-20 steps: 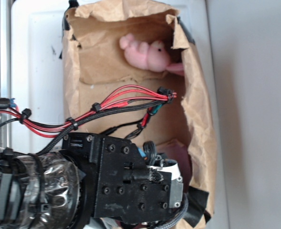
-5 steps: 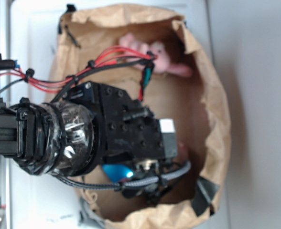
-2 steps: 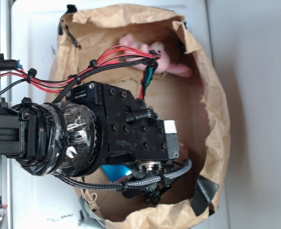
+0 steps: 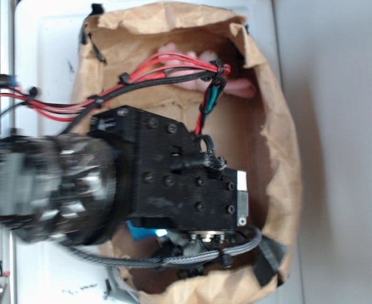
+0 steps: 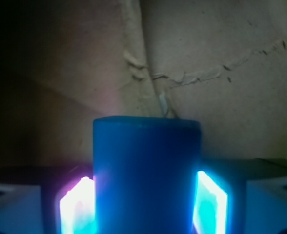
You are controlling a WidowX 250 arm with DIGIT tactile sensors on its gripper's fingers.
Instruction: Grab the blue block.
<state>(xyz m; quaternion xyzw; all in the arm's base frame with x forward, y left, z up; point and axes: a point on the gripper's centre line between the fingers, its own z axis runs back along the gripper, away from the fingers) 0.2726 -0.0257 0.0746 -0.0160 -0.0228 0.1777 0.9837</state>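
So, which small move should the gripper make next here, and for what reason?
Probably a short, straight lift out of the paper bag. In the wrist view the blue block already fills the space between the gripper fingers, one on each side, so it looks clamped; the bag wall stands close behind.

Exterior view: brown paper bag (image 4: 281, 158) lies open on a white surface (image 4: 47, 57), rim crumpled, dark tape patches at its corners. The black wrist housing (image 4: 173, 183) of the arm reaches into the bag from the left and hides most of the interior; the arm segment behind it is blurred. Red and black cables (image 4: 161, 69) run from the left edge across the housing toward the bag's far end. Pink plush toy (image 4: 236, 85) is partly visible behind the cables. A sliver of the blue block (image 4: 145, 232) shows under the housing. Gripper fingers hidden; grip state cannot be told.
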